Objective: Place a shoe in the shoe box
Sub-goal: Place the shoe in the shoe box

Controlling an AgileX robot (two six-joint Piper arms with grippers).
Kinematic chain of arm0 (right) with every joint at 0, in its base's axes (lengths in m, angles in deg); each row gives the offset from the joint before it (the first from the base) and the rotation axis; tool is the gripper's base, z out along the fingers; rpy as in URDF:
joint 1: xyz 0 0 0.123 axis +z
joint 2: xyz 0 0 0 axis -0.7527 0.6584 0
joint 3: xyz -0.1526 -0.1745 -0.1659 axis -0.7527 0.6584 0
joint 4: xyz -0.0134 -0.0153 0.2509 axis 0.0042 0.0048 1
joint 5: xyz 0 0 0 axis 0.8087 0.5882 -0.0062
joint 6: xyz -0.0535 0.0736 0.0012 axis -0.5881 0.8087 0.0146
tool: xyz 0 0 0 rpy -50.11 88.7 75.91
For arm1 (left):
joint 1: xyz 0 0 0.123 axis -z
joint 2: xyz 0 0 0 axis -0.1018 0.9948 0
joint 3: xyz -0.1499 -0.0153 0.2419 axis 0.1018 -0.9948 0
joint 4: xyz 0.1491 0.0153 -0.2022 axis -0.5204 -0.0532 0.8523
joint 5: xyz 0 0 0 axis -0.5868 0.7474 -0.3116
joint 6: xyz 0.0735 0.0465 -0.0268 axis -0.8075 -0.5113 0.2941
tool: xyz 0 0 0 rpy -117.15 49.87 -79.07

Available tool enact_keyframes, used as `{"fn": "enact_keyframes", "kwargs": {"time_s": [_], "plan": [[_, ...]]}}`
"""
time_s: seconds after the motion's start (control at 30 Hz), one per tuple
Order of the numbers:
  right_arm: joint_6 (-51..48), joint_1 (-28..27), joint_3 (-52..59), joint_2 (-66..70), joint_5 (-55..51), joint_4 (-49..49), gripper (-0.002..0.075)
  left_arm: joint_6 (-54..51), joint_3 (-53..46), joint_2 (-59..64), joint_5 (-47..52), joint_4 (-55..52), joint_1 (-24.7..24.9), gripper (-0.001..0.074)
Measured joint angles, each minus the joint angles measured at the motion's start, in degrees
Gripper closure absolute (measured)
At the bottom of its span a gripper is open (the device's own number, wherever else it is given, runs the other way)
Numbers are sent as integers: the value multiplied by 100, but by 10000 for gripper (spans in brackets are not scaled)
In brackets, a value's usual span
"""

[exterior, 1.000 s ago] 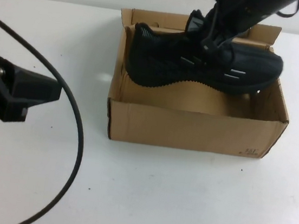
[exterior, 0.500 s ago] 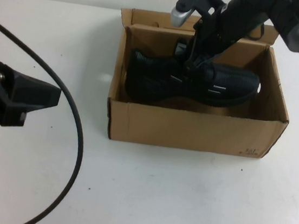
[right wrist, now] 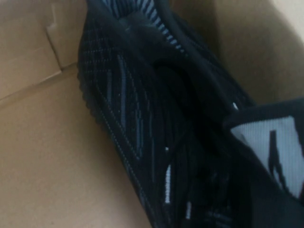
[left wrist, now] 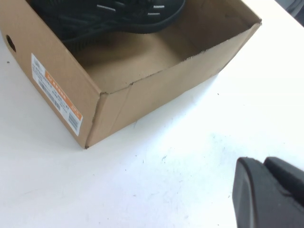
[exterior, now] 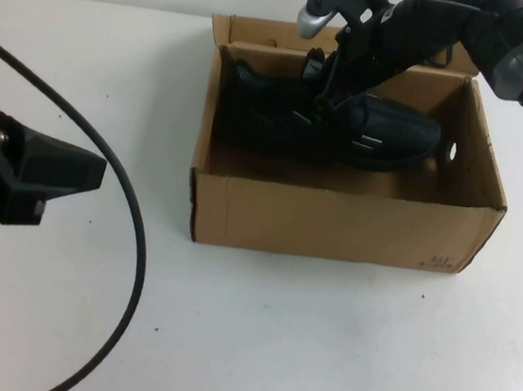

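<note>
The black shoe (exterior: 383, 134) lies on its sole inside the brown shoe box (exterior: 334, 225), along the far wall, toe to the right. My right gripper (exterior: 330, 88) reaches down from the back right and is shut on the shoe at its tongue and collar. The right wrist view shows the shoe (right wrist: 142, 118) up close with its white tongue label (right wrist: 280, 147) over the box floor (right wrist: 42, 156). My left gripper (exterior: 74, 171) is shut and empty, hovering over the table left of the box. In the left wrist view it (left wrist: 262, 162) is near the box's corner (left wrist: 156, 90); the shoe (left wrist: 109, 14) shows inside.
A black cable (exterior: 132, 237) loops across the white table from the left arm toward the front. The box's lid flap (exterior: 262, 32) stands open at the back. A printed label (left wrist: 54, 92) is on the box's left end wall.
My right gripper has lowered the shoe from above the box rim down onto the box floor and toward the far wall. The left arm has not moved.
</note>
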Motion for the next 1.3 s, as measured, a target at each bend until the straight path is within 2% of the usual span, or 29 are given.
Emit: {"fn": "enact_keyframes", "kwargs": {"time_s": [0.3,0.4,0.57,0.7,0.83,0.9,1.0,1.1,1.17,1.3], "plan": [[0,-151,-10,202,-12,23,700,37,2,0,156,-41,0,732],[0,-163,-10,240,-45,62,678,91,2,0,224,-41,0,732],[0,-186,-10,228,-150,101,539,122,2,0,330,-171,0,732],[295,-195,-10,83,-159,111,402,203,13,0,412,-686,0,732],[548,-195,-10,-260,-213,111,360,483,24,0,727,-1560,0,735],[581,-207,-10,-500,-312,111,376,532,110,-42,1049,-1802,0,736],[762,-209,-10,-884,-531,111,449,532,421,-284,1273,-1968,0,736],[910,-230,-10,-1316,-828,199,580,532,784,-731,1238,-2141,0,736],[989,-230,-10,-1626,-925,330,668,566,913,-1096,1029,-2209,0,736],[1400,-232,-21,-2183,-973,450,725,1023,903,-1798,388,-2327,0,736]]}}
